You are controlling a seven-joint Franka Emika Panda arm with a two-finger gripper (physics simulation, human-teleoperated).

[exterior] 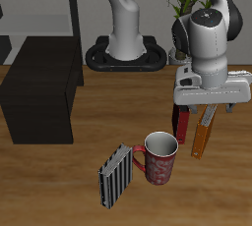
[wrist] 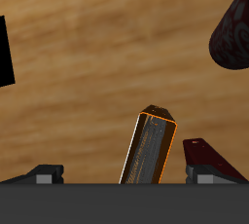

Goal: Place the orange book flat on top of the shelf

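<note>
The wood-grained bench (exterior: 59, 186) is carrying a red patterned mug (exterior: 160, 158) with a pale interior, taken here as the landmark. Just beside the mug, a thin black-and-white striped book (exterior: 116, 177) is standing on edge, apparently touching the mug's handle. Behind the mug, a dark red-and-black book (exterior: 183, 124) is standing upright.

The orange book (exterior: 202, 132), a thin bright-orange slab with a darker spine face, is standing beyond the mug on the side away from the striped book. The pincer (exterior: 204, 110) is open around its upper end, neither finger touching it. The book's long axis is running steeply downward and tilting slightly, its lower end resting on the bench.

In the wrist view, the orange book (wrist: 149, 148) is projecting from between the finger pads (wrist: 44, 172).

The shelf (exterior: 41, 94), a low matte-black box with a flat top, is sitting well apart from the mug, farther back.
</note>
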